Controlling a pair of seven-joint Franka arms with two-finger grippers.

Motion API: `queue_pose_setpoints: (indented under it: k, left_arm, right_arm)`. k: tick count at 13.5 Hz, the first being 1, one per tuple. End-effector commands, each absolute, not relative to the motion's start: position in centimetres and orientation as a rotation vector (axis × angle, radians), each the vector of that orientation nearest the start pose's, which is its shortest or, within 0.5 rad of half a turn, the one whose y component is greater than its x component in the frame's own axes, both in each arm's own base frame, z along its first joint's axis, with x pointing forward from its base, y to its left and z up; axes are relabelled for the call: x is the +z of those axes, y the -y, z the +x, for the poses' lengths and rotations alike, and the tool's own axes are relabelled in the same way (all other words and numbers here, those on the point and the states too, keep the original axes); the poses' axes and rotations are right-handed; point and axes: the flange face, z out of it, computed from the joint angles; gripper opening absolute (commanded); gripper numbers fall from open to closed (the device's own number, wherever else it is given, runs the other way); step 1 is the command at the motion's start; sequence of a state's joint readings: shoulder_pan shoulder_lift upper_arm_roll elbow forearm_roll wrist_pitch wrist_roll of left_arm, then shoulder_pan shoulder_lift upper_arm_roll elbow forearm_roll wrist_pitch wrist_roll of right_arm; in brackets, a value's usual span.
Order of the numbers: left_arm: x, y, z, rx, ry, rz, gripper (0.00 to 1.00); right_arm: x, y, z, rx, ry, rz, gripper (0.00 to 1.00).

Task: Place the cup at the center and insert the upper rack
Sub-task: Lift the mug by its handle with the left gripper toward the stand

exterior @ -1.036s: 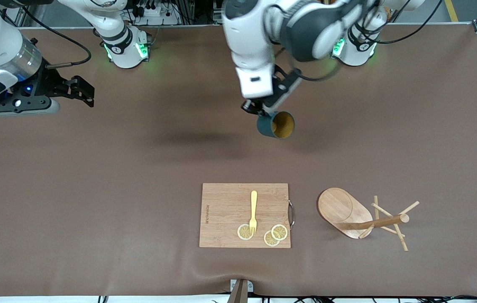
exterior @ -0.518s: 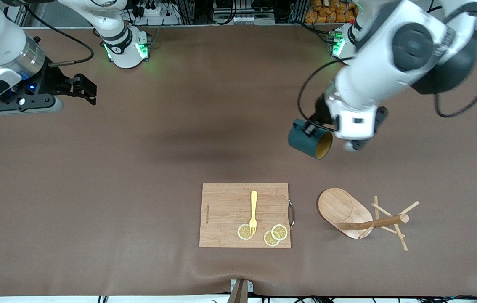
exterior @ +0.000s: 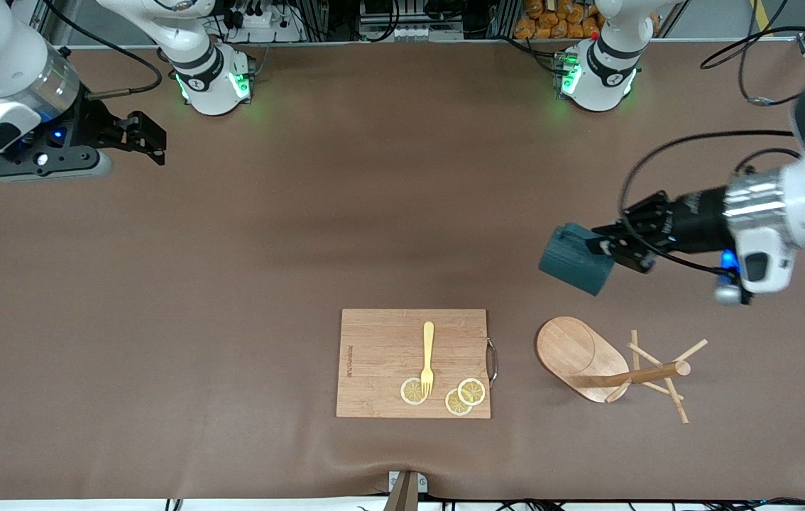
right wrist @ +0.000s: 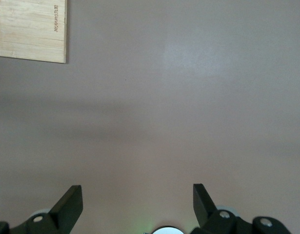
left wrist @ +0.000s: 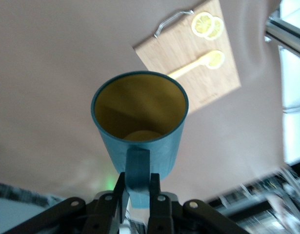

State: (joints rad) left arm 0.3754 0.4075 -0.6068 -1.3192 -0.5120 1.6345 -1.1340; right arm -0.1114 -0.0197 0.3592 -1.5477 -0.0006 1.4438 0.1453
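The dark teal cup (exterior: 576, 259) hangs tipped on its side in the air, over the brown mat close to the rack's base. My left gripper (exterior: 605, 250) is shut on its small handle. In the left wrist view the cup (left wrist: 140, 122) shows its yellowish inside, and the left gripper (left wrist: 138, 187) pinches the handle. The upper rack (exterior: 587, 358), a light wooden mug tree, lies toppled on the mat, its pole and pegs (exterior: 661, 372) pointing toward the left arm's end. My right gripper (exterior: 143, 138) waits open and empty over the right arm's end, also seen in its own wrist view (right wrist: 137, 204).
A rectangular wooden cutting board (exterior: 381, 355) lies beside the rack, toward the right arm's end, with a yellow fork (exterior: 428, 357) and lemon slices (exterior: 465, 396) on it. The board (left wrist: 189, 63) also shows past the cup; its corner (right wrist: 30, 29) shows in the right wrist view.
The left arm swung the cup from over the table's middle toward its own end and higher, ending close to the toppled rack. The cup's mouth turned away from the front camera. The right gripper barely drifted.
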Motion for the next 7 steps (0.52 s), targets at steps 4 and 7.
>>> queue_pose_setpoints:
  k: [4, 7]
  left_arm:
    - [51.6, 4.1, 68.1, -0.733, -1.091, 1.892, 0.00]
    - [49.3, 1.8, 69.3, -0.731, -1.105, 1.820, 0.01]
  right_arm:
    - [64.4, -13.1, 52.2, 0.070, 0.158, -3.140, 1.00]
    - [64.5, -13.2, 52.3, 0.049, 0.251, -3.130, 1.00]
